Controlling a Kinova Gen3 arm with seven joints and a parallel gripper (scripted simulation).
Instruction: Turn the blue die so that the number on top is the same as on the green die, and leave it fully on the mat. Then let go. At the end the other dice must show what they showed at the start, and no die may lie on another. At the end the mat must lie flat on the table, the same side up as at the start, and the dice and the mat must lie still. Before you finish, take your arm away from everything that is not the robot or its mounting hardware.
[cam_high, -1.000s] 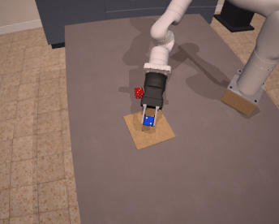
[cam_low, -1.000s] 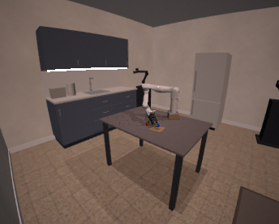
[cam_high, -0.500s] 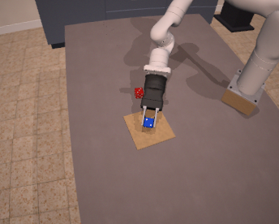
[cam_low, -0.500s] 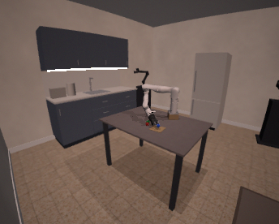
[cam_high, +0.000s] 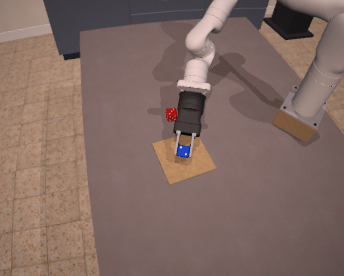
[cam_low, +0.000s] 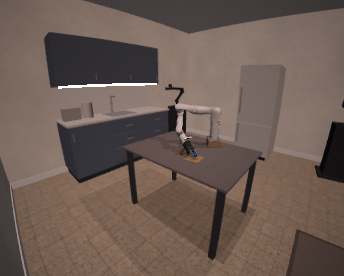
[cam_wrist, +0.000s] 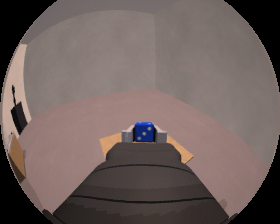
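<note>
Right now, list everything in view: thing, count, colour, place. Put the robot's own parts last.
Small blue die: one, blue with white pips, between the claw fingers over the mat.
Small red die: one, red, on the table beside the claw body.
Square cork mat: one, tan, flat on the table.
Rectangular table: one, grey-brown top, dark legs.
Kitchen cabinets: dark blue, along the wall.
Tall refrigerator: one, pale grey, far corner.
Green die: not clearly visible.
Arm: one, white, on a tan base.
Claw: one, black, shut on the blue die.

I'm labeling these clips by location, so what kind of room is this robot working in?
Most likely a home kitchen: dark wall cabinets above a counter with sink, and a tall fridge. The arm works on a dining-style table.
</note>
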